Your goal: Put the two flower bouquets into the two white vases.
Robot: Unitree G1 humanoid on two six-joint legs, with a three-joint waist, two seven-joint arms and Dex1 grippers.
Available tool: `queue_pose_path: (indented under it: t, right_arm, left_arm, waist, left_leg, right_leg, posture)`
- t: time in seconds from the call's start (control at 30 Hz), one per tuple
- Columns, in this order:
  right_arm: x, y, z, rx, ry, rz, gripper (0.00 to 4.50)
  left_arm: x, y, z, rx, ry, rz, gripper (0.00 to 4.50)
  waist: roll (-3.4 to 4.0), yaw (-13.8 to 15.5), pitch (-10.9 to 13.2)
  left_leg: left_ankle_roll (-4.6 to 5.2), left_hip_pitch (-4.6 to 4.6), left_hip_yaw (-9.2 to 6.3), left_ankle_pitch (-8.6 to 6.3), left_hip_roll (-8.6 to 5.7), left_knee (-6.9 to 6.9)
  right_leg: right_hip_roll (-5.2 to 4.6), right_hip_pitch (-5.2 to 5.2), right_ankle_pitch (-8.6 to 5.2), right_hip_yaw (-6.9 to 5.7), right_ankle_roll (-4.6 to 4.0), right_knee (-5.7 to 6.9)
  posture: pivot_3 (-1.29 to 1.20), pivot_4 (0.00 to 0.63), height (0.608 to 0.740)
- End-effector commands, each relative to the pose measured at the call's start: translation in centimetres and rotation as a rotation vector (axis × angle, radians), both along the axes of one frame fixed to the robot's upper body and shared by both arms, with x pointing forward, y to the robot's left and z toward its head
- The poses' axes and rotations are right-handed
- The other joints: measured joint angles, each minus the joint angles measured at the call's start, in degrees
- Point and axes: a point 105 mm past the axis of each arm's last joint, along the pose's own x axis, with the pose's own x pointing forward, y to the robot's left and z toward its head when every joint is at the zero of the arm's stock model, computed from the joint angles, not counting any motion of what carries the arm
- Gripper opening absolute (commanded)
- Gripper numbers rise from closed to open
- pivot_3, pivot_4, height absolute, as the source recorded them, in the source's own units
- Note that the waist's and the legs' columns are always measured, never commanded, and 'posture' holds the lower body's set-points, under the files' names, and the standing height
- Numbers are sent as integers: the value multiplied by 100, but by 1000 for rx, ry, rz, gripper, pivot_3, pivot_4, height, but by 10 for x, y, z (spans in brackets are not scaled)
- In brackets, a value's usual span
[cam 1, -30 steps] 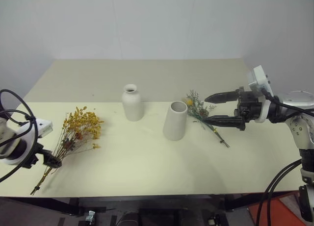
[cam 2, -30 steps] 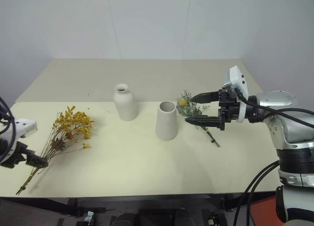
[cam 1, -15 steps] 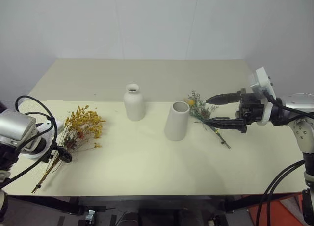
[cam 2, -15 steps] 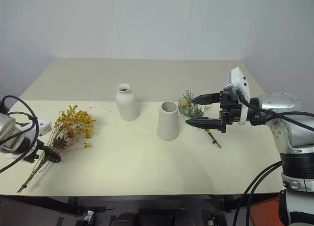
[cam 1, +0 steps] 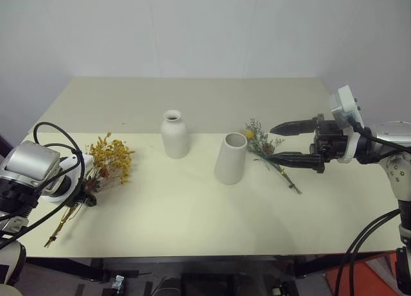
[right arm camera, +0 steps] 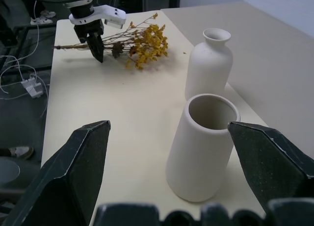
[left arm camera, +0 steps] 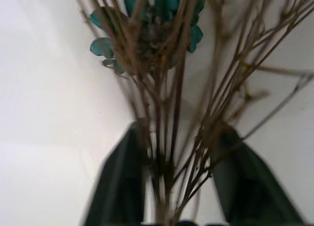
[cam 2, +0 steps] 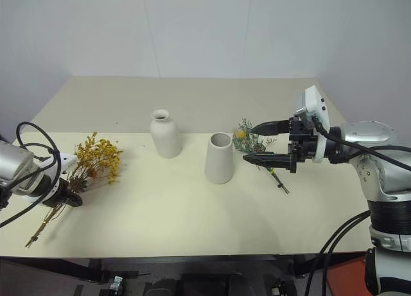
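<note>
The yellow-orange bouquet (cam 1: 110,162) lies on the table's left side, its long brown stems (left arm camera: 169,152) pointing to the front edge. My left gripper (cam 1: 87,196) points down onto those stems, and its two fingers (left arm camera: 122,187) are closing on the bundle from both sides. The squat white bottle vase (cam 1: 174,135) and the taller wide-mouthed vase (cam 1: 230,158) stand upright mid-table. Right of them lies the grey-green sprig bunch (cam 1: 260,140) with its yellow ball bloom. My right gripper (cam 1: 270,144) hovers open over that bunch, pointing at the wide-mouthed vase (right arm camera: 201,147).
The cream table (cam 1: 192,212) has bare room in front of the vases and at the back. A white wall runs behind it. Black cables loop around my left wrist (cam 1: 51,155).
My left gripper has come in from the left edge over the bouquet's stems and its fingers are closing around them. The right gripper has stayed where it was, open.
</note>
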Motion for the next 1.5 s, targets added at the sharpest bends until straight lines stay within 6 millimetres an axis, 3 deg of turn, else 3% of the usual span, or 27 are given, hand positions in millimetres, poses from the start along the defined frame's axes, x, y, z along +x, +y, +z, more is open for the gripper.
queue_pose_path:
  t: [0.03, 0.37, 0.5, 0.63, 0.77, 0.97, 1.07, 1.17, 1.3, 1.5]
  right_arm:
    - [-5, -3, 13, 8, -54, -10, 4500]
    - [-5, -4, 13, 16, -58, -17, 4500]
    - [-4, -4, 13, 22, -60, -21, 4500]
    - [-4, -4, 13, 26, -62, -22, 4500]
    - [-4, -4, 13, 29, -62, -25, 4500]
    - [-5, -5, 13, 32, -60, -33, 4500]
    - [-6, -6, 13, 35, -60, -38, 4500]
    - [-7, -7, 12, 39, -59, -44, 4500]
    - [-7, -7, 11, 45, -60, -50, 4500]
    - [-8, -5, 14, 57, -81, -51, 4500]
  left_arm:
    - [4, 4, 11, 27, -40, 4, 766]
    - [9, 7, 17, 38, -85, 11, 766]
    - [17, 10, 33, 50, -171, 36, 766]
    - [12, 4, 27, 13, -132, 22, 766]
    - [14, 3, 28, 17, -148, 22, 29]
    - [24, 8, 41, 67, -222, 20, 29]
    - [39, 7, 68, 138, -390, -13, 29]
    - [65, 2, 124, 250, -778, 5, 29]
    - [72, -24, 164, 199, -1073, -74, 29]
    - [79, -65, 198, -59, -1290, -192, 29]
  waist:
    - [0, -1, 0]
    - [0, -2, 0]
    - [0, 3, 0]
    - [0, -7, 0]
    - [0, -6, 0]
    - [0, -1, 0]
    - [-1, 7, 0]
    - [-2, 37, 0]
    - [-5, 28, -1]
    - [-6, 22, -1]
  left_leg:
    - [0, 0, 0, 0, 0, 0]
    - [0, 0, 0, 0, 0, 0]
    - [0, -1, 0, 0, 0, 1]
    - [0, -1, 0, 0, -1, 1]
    - [0, -1, 0, 0, 0, 2]
    - [0, -2, 0, 0, 0, 3]
    - [0, -2, 0, 0, 0, 3]
    - [0, -4, -2, 0, 0, 10]
    - [0, -12, -5, 0, -2, 17]
    - [0, -10, 1, 0, -7, 22]
  right_leg:
    - [0, 0, 0, 0, 0, 0]
    - [0, 0, 0, 0, 0, 0]
    - [0, 0, 0, 0, 0, -1]
    - [-1, 0, 0, 1, 0, -1]
    - [0, 0, 1, 1, 1, 1]
    - [0, 0, 1, 0, 0, 0]
    - [0, 0, 1, 0, 0, -1]
    - [-3, 1, 3, -1, 0, 2]
    - [-6, 2, 12, -2, 4, -7]
    - [-8, 7, 22, 7, 16, -13]
  posture:
    - [0, 150, 740]
    - [0, 150, 740]
    - [0, 150, 740]
    - [0, 150, 740]
    - [0, 150, 740]
    - [0, 150, 740]
    - [0, 150, 740]
    - [0, 150, 740]
    - [0, 150, 740]
    - [0, 150, 740]
